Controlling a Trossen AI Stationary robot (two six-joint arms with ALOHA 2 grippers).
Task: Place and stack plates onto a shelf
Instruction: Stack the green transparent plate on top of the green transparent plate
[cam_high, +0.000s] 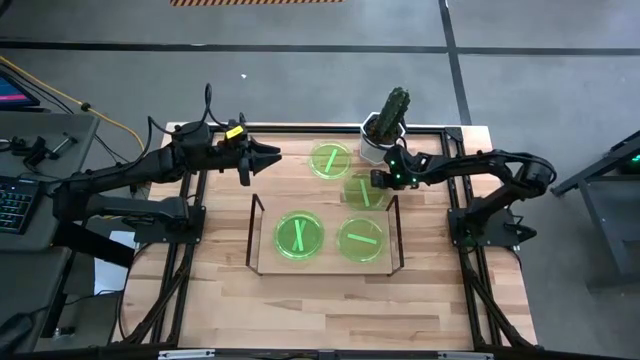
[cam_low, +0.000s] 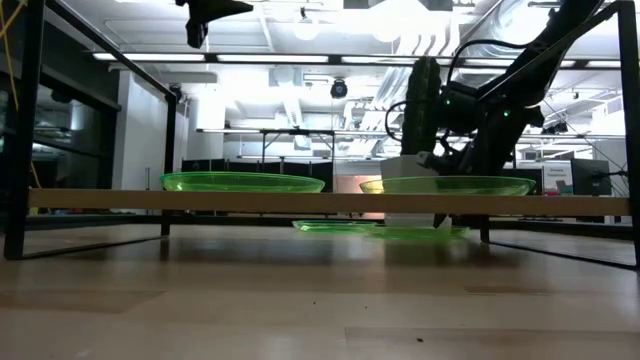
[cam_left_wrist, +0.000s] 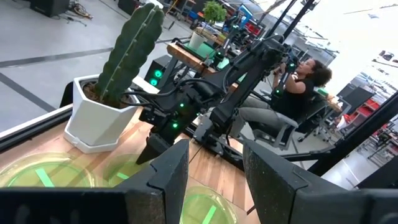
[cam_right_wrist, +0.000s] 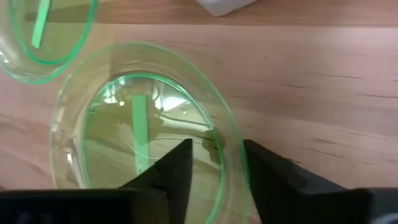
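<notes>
Three plates (cam_high: 299, 236) lie flat on the shelf (cam_high: 254, 232), stripes angled differently. Behind it, the right end effector (cam_right_wrist: 214, 155) straddles another plate's (cam_right_wrist: 143, 124) rim beside the cactus (cam_high: 392, 115); left end effector (cam_high: 270, 155) hovers open.

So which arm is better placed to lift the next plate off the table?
Right. Its gripper already straddles the rim of a plate lying on the table behind the shelf. The left gripper hangs open, away from any plate.
</notes>
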